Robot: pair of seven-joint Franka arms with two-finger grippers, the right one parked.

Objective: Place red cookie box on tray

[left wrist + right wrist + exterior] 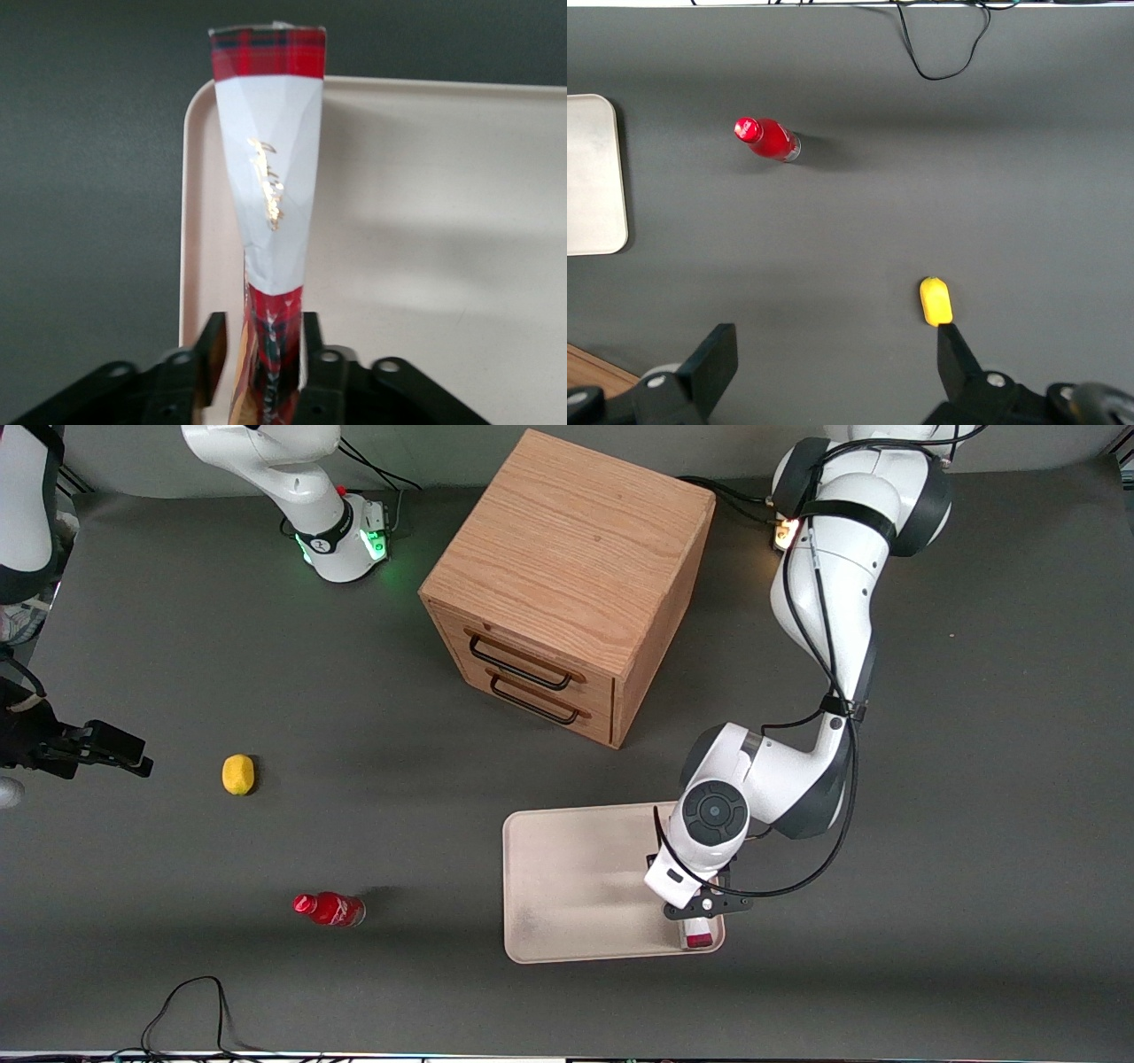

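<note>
Tartan-red at both ends with a white middle panel bearing gold script, the red cookie box (270, 177) is pinched inward where the gripper (259, 354) clamps it. It sits over the tray (567, 886), at the corner nearest the front camera toward the working arm's end.

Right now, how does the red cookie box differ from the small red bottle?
The red cookie box is a slim carton with a white panel; the red bottle is round and all red. The box is held in the gripper over the tray; the bottle rests free on the table. Both are red.
</note>
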